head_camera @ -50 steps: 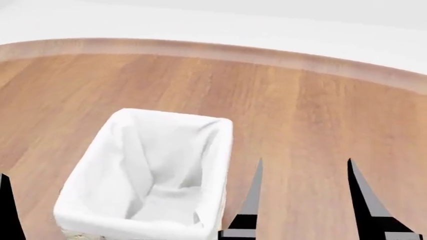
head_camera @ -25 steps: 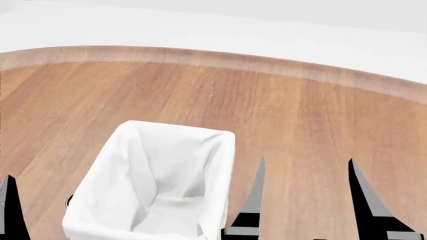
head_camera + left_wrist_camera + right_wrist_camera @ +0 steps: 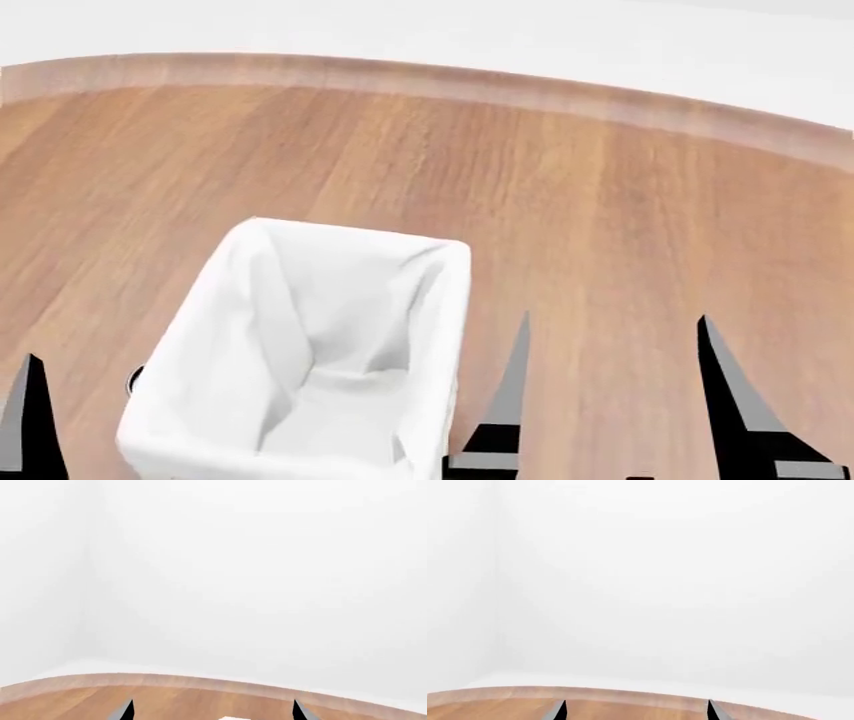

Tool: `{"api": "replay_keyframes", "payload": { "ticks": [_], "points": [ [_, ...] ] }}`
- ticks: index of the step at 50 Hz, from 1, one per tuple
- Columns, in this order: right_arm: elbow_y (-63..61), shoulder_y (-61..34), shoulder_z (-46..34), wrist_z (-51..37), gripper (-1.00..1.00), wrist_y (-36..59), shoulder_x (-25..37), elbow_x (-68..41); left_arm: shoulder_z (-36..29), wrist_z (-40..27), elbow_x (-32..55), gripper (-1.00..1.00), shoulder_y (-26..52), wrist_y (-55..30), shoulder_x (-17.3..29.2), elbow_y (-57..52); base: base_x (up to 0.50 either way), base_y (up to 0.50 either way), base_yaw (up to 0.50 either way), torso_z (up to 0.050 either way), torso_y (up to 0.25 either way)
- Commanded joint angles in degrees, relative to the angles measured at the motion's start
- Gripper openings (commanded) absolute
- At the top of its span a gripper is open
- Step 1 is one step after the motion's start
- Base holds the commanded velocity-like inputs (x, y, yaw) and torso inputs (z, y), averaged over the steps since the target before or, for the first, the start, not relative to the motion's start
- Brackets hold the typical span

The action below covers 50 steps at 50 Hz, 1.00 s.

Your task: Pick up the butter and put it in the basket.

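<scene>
Searching w/ right gripper (image 3: 611, 400) jaws apart, empty, beside basket (image 3: 441, 300); left gripper (image 3: 212, 710) too. Butter unseen; next: find it.

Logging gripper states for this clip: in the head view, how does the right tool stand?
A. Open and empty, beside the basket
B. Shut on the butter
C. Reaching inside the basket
A: the right tool shows two fingers spread apart over bare wood, next to the basket, holding nothing.
</scene>
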<state>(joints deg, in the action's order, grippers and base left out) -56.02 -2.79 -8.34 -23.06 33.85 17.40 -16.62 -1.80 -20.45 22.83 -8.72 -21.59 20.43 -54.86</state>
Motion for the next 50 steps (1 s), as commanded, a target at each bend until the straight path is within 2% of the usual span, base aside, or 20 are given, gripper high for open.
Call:
{"api": "replay_keyframes", "payload": {
  "ticks": [1,20,24,28,32,36,39,50],
  "points": [
    [0.14,-0.26,0.82,0.49,1.00,-0.27,-0.19,-0.11,-0.84,2.21,0.64,1.00,0.17,2.30,0.27,0.93,0.00,0.00,0.00,0.037,-0.211],
    [1.87,0.21,-0.15,0.68,1.00,-1.81,0.61,-0.44,-0.72,0.92,1.38,1.00,-0.04,2.98,1.33,0.55,0.00,0.00,0.00,0.037,-0.209],
    [3.68,-0.26,-1.80,1.94,1.00,-0.01,2.27,-0.21,-1.22,-0.44,0.11,1.00,0.64,1.63,1.49,0.81,0.00,0.00,0.00,0.033,-0.171],
    [7.07,2.21,-3.28,4.08,1.00,-2.16,4.45,1.06,0.68,-0.43,2.87,1.00,0.29,3.02,1.33,0.42,0.00,0.00,0.00,0.000,0.000],
    [10.35,7.16,-3.42,5.18,1.00,-9.25,5.85,3.35,0.91,-0.10,3.19,1.00,-0.22,4.41,1.29,0.90,0.00,0.00,0.00,0.000,0.000],
    [17.03,12.54,-4.77,9.28,1.00,-22.86,7.75,6.60,0.95,-0.09,3.38,1.00,-0.33,5.61,0.84,1.62,0.00,0.00,0.00,0.000,0.000],
    [19.86,15.05,-3.63,10.09,1.00,-29.22,7.66,5.65,0.66,-0.27,3.26,1.00,-0.32,5.58,0.92,1.68,0.00,0.00,0.00,0.000,0.000],
    [29.58,18.85,-4.39,12.39,1.00,-39.66,9.11,8.75,0.01,-0.65,3.17,1.00,-0.57,5.97,1.38,1.43,0.00,0.00,0.00,0.000,0.000]
  ]
}}
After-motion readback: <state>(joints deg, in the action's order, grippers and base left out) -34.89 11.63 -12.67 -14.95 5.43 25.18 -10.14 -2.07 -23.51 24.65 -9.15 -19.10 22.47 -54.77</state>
